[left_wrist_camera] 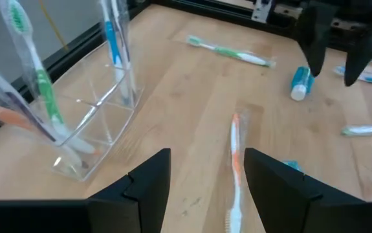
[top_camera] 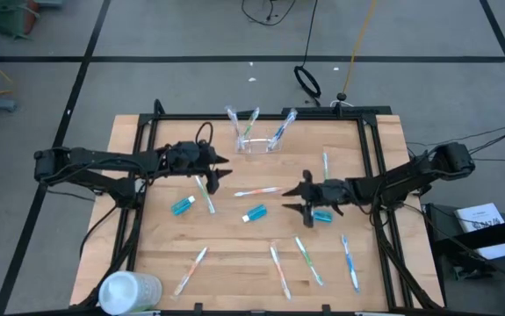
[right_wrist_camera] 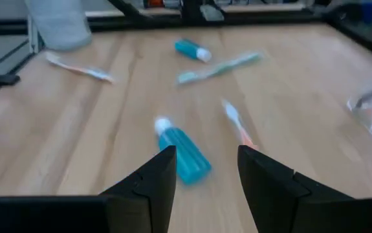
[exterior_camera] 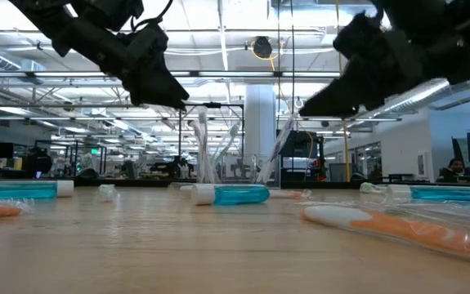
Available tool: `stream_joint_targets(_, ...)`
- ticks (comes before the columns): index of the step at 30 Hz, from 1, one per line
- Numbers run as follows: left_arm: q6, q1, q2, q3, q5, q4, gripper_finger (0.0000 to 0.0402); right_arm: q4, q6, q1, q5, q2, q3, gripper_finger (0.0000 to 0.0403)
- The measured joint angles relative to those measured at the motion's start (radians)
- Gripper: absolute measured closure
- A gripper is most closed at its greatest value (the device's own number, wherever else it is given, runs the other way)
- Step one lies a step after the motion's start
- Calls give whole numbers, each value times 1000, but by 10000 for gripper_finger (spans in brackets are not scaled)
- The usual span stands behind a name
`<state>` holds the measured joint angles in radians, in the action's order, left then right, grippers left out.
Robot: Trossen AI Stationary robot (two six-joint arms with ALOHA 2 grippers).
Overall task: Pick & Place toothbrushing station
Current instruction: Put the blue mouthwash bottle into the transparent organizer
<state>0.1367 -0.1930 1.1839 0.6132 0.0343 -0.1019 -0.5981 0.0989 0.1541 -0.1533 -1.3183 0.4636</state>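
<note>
Meanwhile, both grippers hang empty over the brushes

From above, the clear square plastic cup (top_camera: 259,140) stands at the wooden table's (top_camera: 234,254) far edge, holding three toothbrushes. The left gripper (top_camera: 220,173) and right gripper (top_camera: 298,199) hover apart, fingers spread. The left wrist view shows an orange-white toothbrush (left_wrist_camera: 236,162) lying flat. The right wrist view shows a blue toothpaste tube (right_wrist_camera: 182,150).

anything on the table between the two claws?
Yes. In the high view one toothbrush lies flat across the gap between the left claw and the right claw; the left wrist view shows it too, with an orange-and-white handle.
</note>
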Motion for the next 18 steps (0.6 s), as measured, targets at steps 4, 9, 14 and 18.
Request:
stream_joint_targets(4, 0, 8, 0, 0, 0, 1, 199, 132, -4, 74, -2, -1, 87, 248)
stream_joint_targets(9, 14, 8, 9, 0, 0, 1, 199, 460, 5, 178, -128, -78, 308, 248)
stream_joint_targets(14, 50, 8, 9, 0, 0, 4, 199, 762, 118, 210, -148, -217, 487, 248)
stream_joint_targets(18, 53, 8, 10, 0, 0, 9, 199, 1051, 257, 195, -99, -275, 533, 248)
